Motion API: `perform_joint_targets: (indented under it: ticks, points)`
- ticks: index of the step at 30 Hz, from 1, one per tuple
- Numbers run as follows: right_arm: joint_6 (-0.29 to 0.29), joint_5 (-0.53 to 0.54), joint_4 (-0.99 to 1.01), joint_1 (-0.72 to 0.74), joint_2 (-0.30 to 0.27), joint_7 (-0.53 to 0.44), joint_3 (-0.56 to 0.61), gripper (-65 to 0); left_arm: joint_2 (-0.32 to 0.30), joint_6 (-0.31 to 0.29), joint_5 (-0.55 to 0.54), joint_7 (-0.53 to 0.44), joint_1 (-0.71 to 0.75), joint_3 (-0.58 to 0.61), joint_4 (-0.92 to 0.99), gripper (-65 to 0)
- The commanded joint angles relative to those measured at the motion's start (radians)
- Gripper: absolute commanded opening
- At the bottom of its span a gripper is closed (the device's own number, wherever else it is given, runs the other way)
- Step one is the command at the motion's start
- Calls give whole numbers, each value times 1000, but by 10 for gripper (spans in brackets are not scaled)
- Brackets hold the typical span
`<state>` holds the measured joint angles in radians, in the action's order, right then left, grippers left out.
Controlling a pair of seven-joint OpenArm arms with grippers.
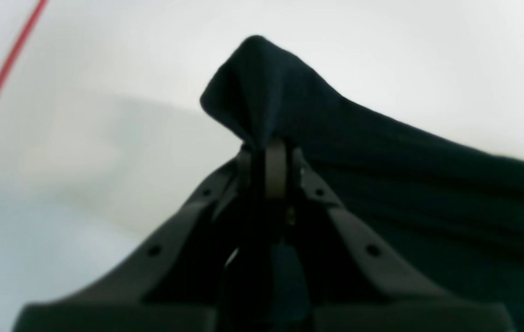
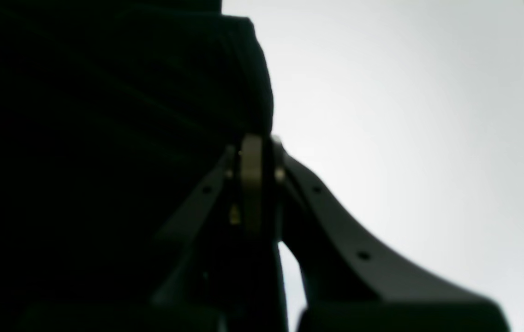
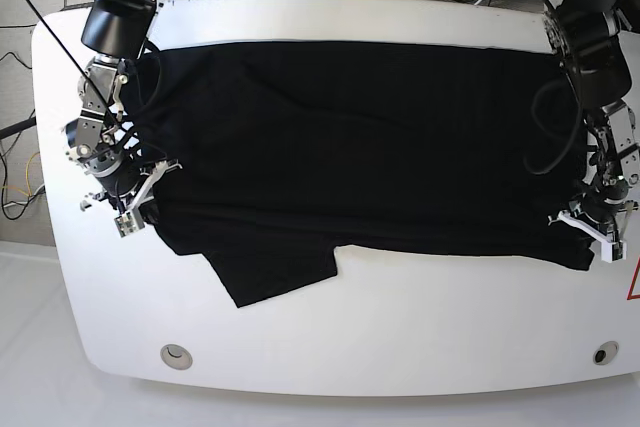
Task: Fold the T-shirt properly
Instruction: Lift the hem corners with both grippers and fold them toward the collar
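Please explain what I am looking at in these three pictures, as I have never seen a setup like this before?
This is a robot with two arms working at a white table. One picture looks down from above on the whole scene. The other two come from small cameras mounted on each wrist, so they look along the jaws.

Spread across the table is a large black T-shirt, with one sleeve sticking out toward the near edge.

In the overhead picture the sides are mirrored: the left gripper is on the right, the right gripper on the left. Each sits at one end of the shirt's near edge.

The left wrist picture shows its jaws shut on a pinched peak of black cloth, with red tape on the table behind. The right wrist picture shows the other jaws also shut on the cloth.
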<state>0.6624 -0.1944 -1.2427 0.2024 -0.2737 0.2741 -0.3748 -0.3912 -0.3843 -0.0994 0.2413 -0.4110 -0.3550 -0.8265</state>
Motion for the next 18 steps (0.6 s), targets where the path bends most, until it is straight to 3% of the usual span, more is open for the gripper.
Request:
perform_joint_targets:
  ticks: [1, 15, 18]
  points:
    - [-34, -10, -61, 2, -29, 0, -40, -650, -27, 29, -1, 2, 8, -8, -109, -638]
    - [-25, -6, -234, -99, 15, 1, -106, -650, 27, 29, 0, 224, 145, -13, -488, -638]
    - [-25, -12, -280, -129, 46, 1, -108, -650, 39, 29, 3, 267, 169, -14, -558, -638]
